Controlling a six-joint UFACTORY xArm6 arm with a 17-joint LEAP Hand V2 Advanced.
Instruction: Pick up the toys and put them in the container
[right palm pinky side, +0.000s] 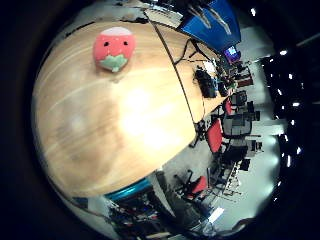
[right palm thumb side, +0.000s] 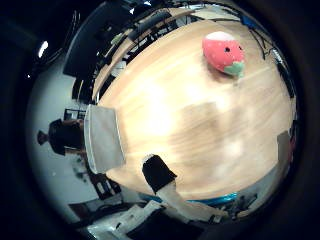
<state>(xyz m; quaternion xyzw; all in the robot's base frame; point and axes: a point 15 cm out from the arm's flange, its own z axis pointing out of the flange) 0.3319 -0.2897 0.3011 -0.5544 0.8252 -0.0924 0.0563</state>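
A red strawberry plush toy (right palm pinky side: 114, 47) with a green leaf collar and a white top lies alone on the wooden table (right palm pinky side: 115, 130), some way off from the palm. A grey container (right palm thumb side: 102, 137) stands at the table's edge, well apart from the toy. My hand (right palm thumb side: 162, 180) hovers high above the table; what shows of it is one white finger with a black tip, reaching out straight over the table's near edge. Nothing is held in it.
A seam (right palm pinky side: 175, 70) joins this table to a second one carrying dark equipment (right palm pinky side: 206, 82). Red office chairs (right palm pinky side: 215, 135) stand on the floor beside the tables. A grey shape (right palm thumb side: 283, 145) shows at the table's other edge.
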